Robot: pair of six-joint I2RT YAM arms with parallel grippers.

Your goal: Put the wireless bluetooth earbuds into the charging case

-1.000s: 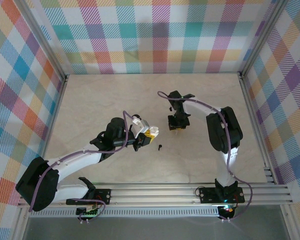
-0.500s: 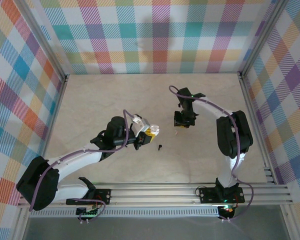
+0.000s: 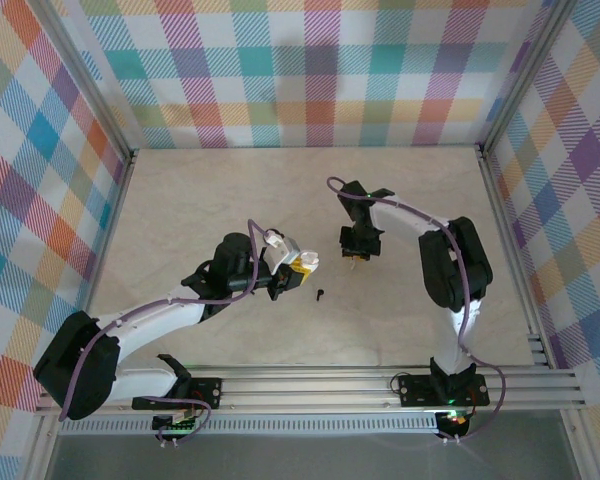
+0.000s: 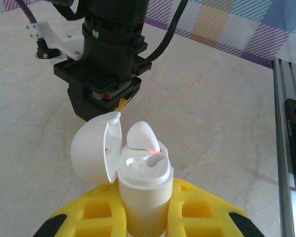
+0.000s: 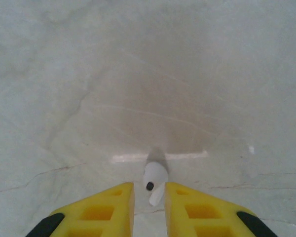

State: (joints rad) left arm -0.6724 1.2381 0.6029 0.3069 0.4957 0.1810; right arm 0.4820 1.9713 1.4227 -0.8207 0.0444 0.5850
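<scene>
L arm comes up from the lower left of the top view. Its left gripper (image 4: pixel 143 212), yellow fingers (image 4: pixel 202 212) at the bottom edge of the left wrist cam, is clamped tight on the body of the white charging case (image 4: pixel 143 190), which stands upright at bottom centre. The case lid (image 4: pixel 91 153) is flipped open to frame left. A docked white earbud (image 4: pixel 139 137) sits in the case's top, rounded end up, w/ a small red glow at its right side.

In the top view a black earbud (image 3: pixel 320 295) lies on the marble-look tabletop (image 3: pixel 200 200) just below-right of the case, apart from both grippers.

Farther up, near centre, the right gripper (image 3: pixel 357 256) points down at the tabletop. In the right wrist cam its yellow fingers stand close together at bottom centre w/ a loose white earbud (image 5: pixel 155 180) between the tips. The stem runs down into the gap and a black dot faces the cam. The stem lies by the finger at frame right, w/ a thin gap at frame left — can't tell if it's truly pinched or just bracketed.

Plaid walls (image 3: pixel 310 70) close the back and sides
</scene>
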